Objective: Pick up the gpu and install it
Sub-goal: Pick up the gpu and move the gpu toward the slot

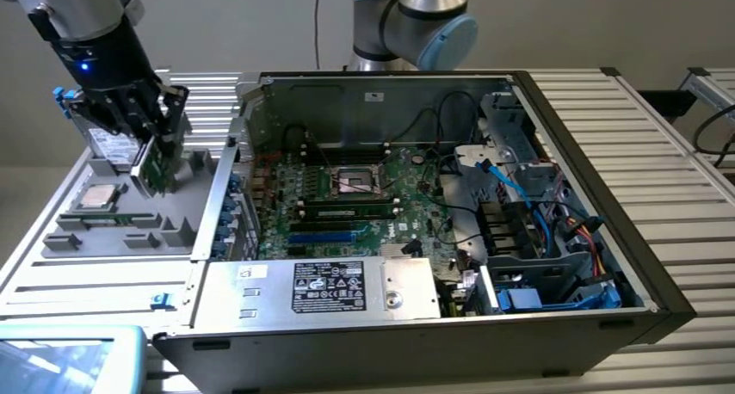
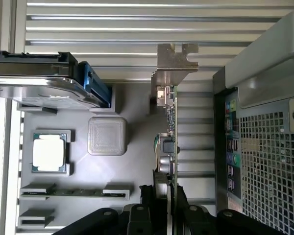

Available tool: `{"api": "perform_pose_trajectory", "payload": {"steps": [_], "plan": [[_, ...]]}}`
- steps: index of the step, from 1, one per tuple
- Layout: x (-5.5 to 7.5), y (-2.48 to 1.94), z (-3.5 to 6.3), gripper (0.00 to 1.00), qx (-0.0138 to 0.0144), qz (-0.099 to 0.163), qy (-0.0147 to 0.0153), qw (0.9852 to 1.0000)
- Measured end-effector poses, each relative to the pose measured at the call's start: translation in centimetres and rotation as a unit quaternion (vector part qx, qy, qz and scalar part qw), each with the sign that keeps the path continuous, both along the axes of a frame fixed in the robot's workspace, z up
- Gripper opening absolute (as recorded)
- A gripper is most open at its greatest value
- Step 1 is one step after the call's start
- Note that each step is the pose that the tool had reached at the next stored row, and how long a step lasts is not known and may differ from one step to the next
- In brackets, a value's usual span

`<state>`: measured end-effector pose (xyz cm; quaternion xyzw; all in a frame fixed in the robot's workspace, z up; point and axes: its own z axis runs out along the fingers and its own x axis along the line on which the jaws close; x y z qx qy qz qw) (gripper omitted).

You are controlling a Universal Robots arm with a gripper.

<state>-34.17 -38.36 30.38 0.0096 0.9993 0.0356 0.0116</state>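
My gripper [image 1: 147,143] stands over the grey parts tray [image 1: 115,235] at the exterior view's left, beside the open computer case. It is shut on the gpu [image 1: 153,172], a green card held on edge and slightly tilted. In the wrist view the gpu [image 2: 169,137] runs edge-on away from my gripper [image 2: 165,210], its silver end bracket [image 2: 175,63] at the far end, with a black finger [image 2: 148,208] pressed on each face. Whether the card's lower edge still touches the tray I cannot tell.
The tray [image 2: 132,147] also holds a silver drive box [image 2: 39,83], a processor [image 2: 50,152] and a memory stick [image 2: 71,192]. The case's perforated rear wall [image 2: 267,156] stands close beside the card. Inside the case lie the motherboard [image 1: 344,196], power supply [image 1: 333,286] and cables.
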Motion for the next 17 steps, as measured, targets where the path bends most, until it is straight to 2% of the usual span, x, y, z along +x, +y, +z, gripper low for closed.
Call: {"api": "perform_pose_trajectory", "payload": {"steps": [10,17], "plan": [[0.2,-0.16,3.62,0.28,0.0000,-0.008,0.0000,1.0000],[0.8,-0.35,6.82,0.28,0.0000,-0.009,0.0000,1.0000]]}}
